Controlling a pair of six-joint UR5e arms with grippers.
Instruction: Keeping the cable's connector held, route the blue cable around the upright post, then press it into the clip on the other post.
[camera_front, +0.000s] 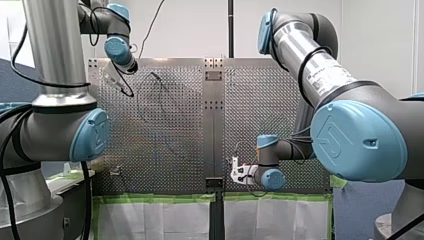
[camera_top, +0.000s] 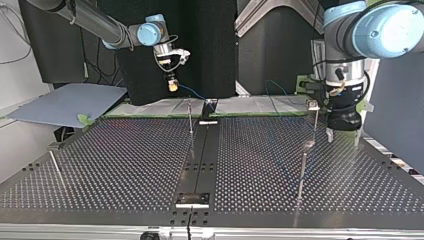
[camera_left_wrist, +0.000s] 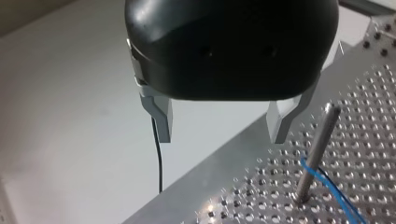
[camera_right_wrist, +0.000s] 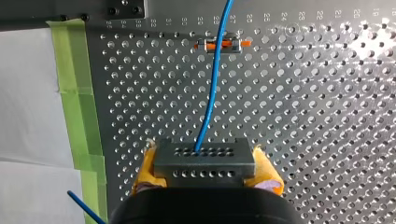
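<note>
The connector (camera_right_wrist: 204, 161) is clamped between the yellow pads (camera_right_wrist: 145, 170) of my right gripper (camera_right_wrist: 206, 173), above the table (camera_right_wrist: 327, 116) near its strip of green tape (camera_right_wrist: 77, 93). The cable (camera_right_wrist: 211, 93) leaves the connector's face and runs straight ahead to the clip (camera_right_wrist: 223, 45), crossing it. I cannot tell whether it is seated there. In my left wrist view the cable lies against the post (camera_left_wrist: 316, 149), partway up the shaft, in what looks like two strands.

What worries me is tension. The post looks smooth and bare, so I judge that a hard pull from my right arm could slide the wrap up and off its top, or strain the wire where it enters the connector. With too much slack, the wrap may sag and loosen. At the clip, a cable this thin could ride over the top instead of dropping in if I press off line.

The cable is thin, bright blue and limp-looking, a single wire entering one hole of a dark grey block with two rows of holes.

My left gripper (camera_left_wrist: 219, 123) is empty, with its metal fingers (camera_left_wrist: 161, 119) spread wide just beside the post, near enough to knock it or snag the wrap if I move carelessly
</note>
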